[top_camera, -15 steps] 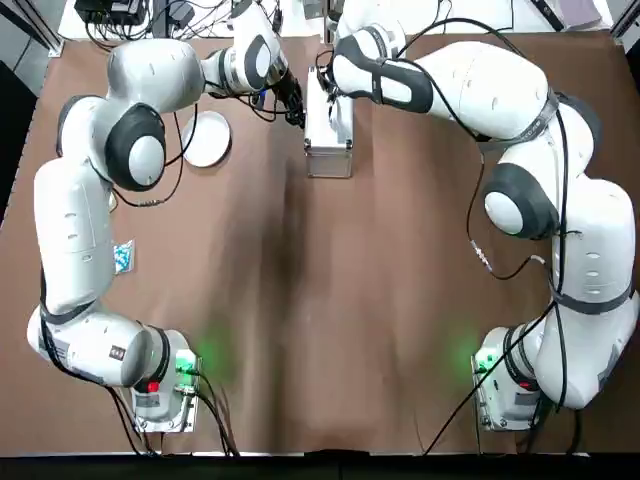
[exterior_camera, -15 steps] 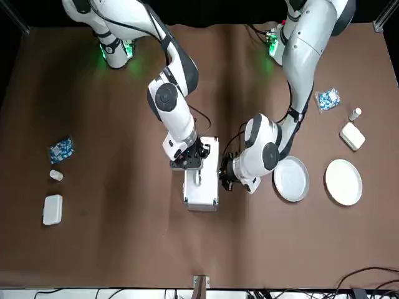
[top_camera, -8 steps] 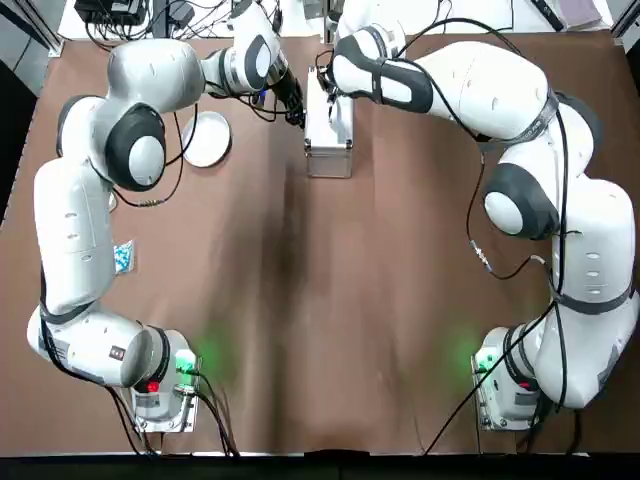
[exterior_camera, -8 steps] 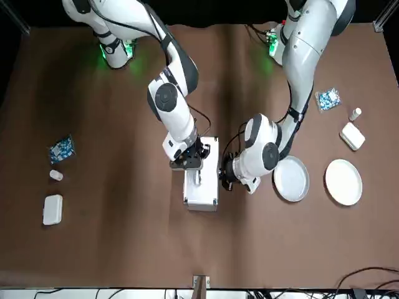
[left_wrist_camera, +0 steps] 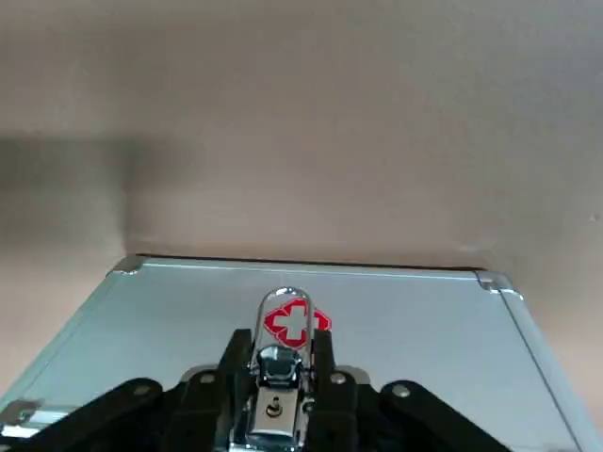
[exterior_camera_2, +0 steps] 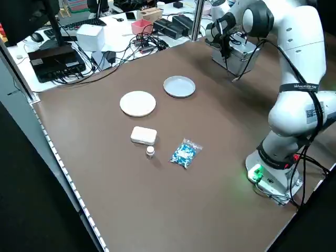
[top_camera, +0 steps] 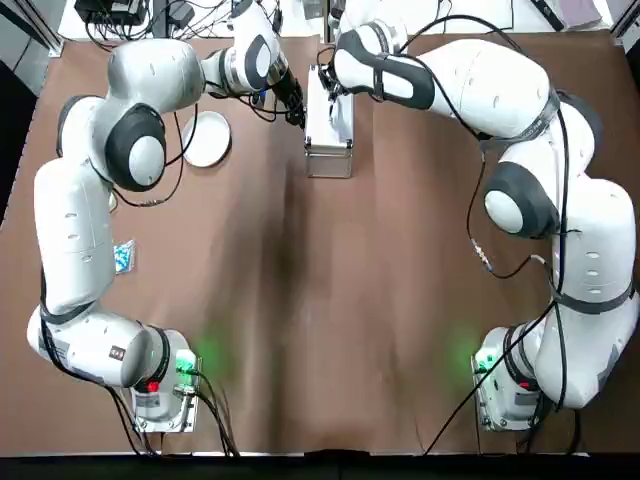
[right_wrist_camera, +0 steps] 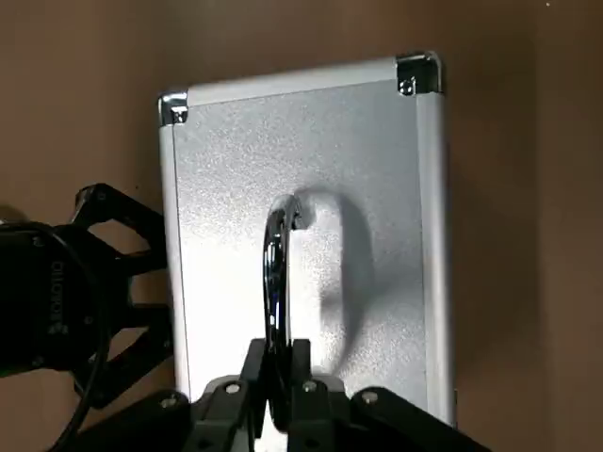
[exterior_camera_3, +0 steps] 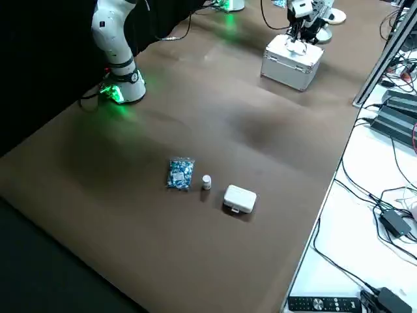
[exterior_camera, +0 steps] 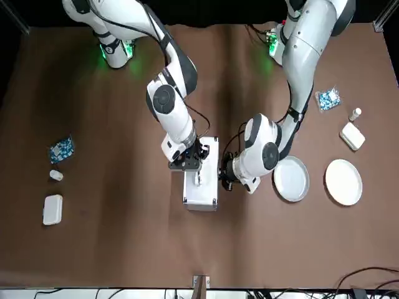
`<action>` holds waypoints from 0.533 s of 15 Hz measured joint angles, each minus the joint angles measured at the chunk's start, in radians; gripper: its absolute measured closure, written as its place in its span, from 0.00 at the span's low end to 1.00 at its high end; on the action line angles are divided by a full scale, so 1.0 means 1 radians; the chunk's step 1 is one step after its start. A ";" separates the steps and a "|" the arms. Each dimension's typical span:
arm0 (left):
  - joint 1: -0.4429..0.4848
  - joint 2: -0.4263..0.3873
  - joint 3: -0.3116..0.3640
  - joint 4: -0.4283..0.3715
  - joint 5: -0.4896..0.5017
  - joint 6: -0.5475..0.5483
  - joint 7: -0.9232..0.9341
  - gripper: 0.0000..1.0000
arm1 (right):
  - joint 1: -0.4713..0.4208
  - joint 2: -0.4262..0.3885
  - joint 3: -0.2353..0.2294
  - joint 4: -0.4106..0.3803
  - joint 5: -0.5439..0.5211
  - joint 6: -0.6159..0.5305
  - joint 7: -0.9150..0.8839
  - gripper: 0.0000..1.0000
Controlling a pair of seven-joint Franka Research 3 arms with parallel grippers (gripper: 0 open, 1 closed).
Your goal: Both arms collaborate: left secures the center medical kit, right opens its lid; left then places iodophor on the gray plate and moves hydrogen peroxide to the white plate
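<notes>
The gray plate [exterior_camera: 291,179] lies between medical kit [exterior_camera: 201,180] and white plate [exterior_camera: 343,182].

The right arm [exterior_camera: 167,103] has shifted slightly toward its own right, its pincer [exterior_camera: 186,163] staying at the medical kit [exterior_camera: 201,177].

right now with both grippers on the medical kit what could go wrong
1. The right gripper pinches only the thin handle; pulling may lift the whole medical kit instead of opening its lid.
2. The left gripper sits at the latch; if it slips, the kit could slide toward the right arm.
</notes>
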 joint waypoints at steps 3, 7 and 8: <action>0.000 0.000 0.000 0.001 0.000 0.000 0.000 0.70 | -0.011 -0.007 0.000 0.013 0.007 -0.037 -0.003 0.87; -0.001 0.000 0.000 0.001 0.000 0.000 0.000 0.70 | -0.022 -0.019 0.000 0.014 0.014 -0.061 -0.007 0.87; -0.001 0.000 0.000 0.001 0.000 0.000 0.000 0.70 | -0.022 -0.019 0.000 0.014 0.014 -0.061 -0.007 0.87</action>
